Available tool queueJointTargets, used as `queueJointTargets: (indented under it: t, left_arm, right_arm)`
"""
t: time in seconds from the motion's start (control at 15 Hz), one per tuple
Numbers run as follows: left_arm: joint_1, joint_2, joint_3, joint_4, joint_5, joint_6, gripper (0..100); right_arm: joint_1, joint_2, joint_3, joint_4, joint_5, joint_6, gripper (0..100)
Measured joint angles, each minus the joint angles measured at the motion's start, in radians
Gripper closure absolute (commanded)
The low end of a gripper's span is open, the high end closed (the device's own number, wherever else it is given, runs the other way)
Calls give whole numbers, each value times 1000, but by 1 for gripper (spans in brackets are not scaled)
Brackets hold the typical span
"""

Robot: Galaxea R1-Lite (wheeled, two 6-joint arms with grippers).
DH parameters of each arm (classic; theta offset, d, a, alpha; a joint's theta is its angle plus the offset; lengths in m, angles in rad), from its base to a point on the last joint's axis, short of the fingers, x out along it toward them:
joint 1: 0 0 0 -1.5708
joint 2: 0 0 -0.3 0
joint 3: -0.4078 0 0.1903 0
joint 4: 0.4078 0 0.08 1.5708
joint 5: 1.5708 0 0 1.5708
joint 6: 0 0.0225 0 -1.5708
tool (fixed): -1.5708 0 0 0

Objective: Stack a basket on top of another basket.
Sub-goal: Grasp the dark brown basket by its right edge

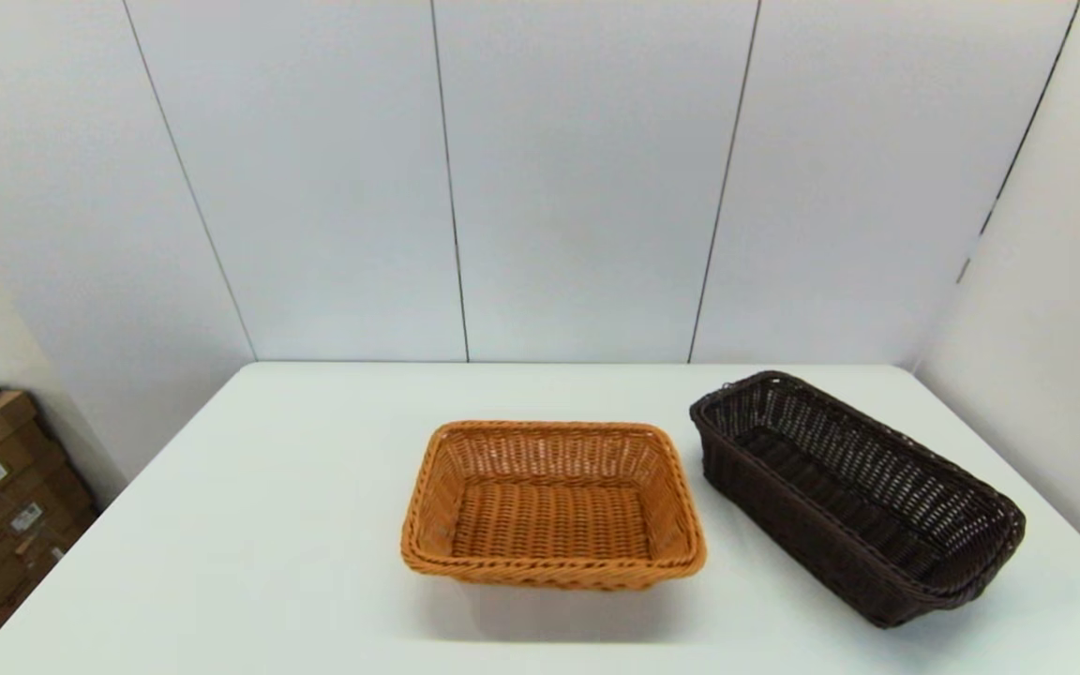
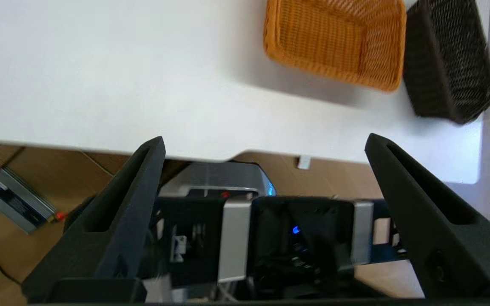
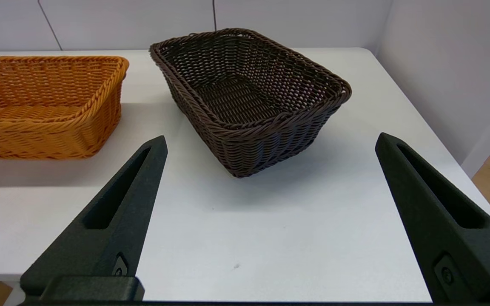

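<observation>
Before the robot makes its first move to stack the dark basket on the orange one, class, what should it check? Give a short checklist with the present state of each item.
1. Dark brown basket upright, nothing visible inside: ok.
2. Orange-tan basket upright, nothing visible inside, ready to receive: ok.
3. The two baskets stand apart on the white table, with a gap between them: ok.
4. Right end effector open, above the table's near edge and facing the dark brown basket: ok.
5. Left end effector open, above the table's edge and away from both baskets: ok.
6. Whether the dark basket will seat level on the orange one: cannot tell.
</observation>
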State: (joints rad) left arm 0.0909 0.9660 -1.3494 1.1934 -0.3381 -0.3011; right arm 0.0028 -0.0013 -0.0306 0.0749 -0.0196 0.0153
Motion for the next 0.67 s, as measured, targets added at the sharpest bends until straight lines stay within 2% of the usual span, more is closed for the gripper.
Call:
queueJointTargets:
  t: [0.47,0.67]
  left_arm:
    - [-29,-595,403,-42,13,111,0]
    - [-67,-801,546,-124,89,117,0]
  right_arm:
    - [0,0,0,0,0,0,0]
    - [0,0,0,0,0,0,0]
